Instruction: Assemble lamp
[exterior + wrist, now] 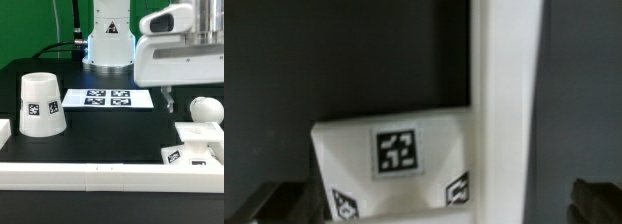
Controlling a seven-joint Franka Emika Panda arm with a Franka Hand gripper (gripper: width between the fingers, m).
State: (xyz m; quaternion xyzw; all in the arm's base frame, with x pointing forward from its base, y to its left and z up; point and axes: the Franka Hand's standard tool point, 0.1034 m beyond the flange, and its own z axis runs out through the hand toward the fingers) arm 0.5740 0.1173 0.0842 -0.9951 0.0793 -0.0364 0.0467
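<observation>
Robot gripper (pixel 170 102) hovers, fingers spread, at the exterior view's right.
Open dark table (pixel 110 135) lies between shade (pixel 40 103), left, and base (pixel 195 140), at right edge.

Bright, even light fills the exterior view. The black table (pixel 110 135) stays matte and dark, while the bulb (pixel 205 108) and base (pixel 195 150) beside the gripper (pixel 169 100) wash out almost to plain white. The wrist view is dimmer and soft: the rail (pixel 505 100) beneath the gripper glares, its edges blurred.
</observation>
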